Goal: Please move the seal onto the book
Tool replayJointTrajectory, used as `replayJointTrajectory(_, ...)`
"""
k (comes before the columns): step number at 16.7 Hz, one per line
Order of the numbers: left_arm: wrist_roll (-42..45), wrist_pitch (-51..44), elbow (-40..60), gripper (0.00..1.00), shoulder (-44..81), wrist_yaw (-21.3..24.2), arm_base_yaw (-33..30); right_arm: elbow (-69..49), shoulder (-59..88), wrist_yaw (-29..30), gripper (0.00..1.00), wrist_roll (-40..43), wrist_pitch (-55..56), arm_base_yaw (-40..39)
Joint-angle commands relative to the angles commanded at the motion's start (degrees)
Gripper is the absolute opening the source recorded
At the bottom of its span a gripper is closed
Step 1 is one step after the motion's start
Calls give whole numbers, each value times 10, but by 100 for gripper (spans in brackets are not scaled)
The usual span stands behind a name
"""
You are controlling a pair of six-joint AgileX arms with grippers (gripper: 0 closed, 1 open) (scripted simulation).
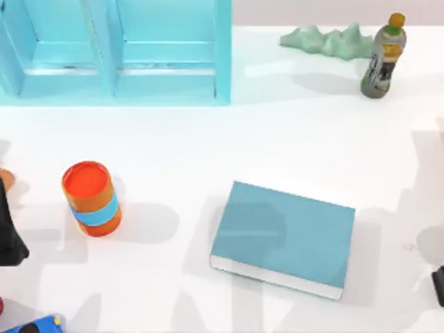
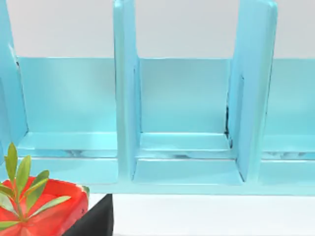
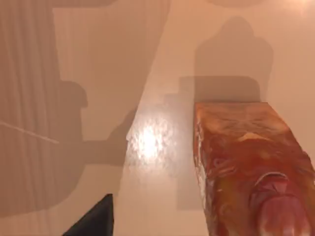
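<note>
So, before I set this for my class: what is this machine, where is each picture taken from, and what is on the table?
It is a simulated robot with two arms at a white table. The top view looks down at a slant: the left arm is at the left edge, the right arm at the right edge. On the table are a teal book, an orange can, a bottle and a light-blue shelf unit. The other pictures come from wrist cameras. The left one faces the shelf unit, with a red potted plant close by. The right one shows the seal close up. Whether either hand holds anything, I cannot tell.
</note>
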State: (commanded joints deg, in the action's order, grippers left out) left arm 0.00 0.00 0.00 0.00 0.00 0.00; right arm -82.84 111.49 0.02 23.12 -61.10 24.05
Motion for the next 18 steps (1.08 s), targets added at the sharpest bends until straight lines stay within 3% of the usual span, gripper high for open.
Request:
replayJointTrajectory(5, 0, 0, 0, 100, 0, 0, 0, 61, 35, 0, 100, 0, 96, 0)
replayJointTrajectory(10, 0, 0, 0, 100, 0, 0, 0, 66, 37, 0, 100, 0, 103, 0)
replayJointTrajectory(18, 0, 0, 0, 100, 0, 0, 0, 66, 37, 0, 40, 0, 103, 0)
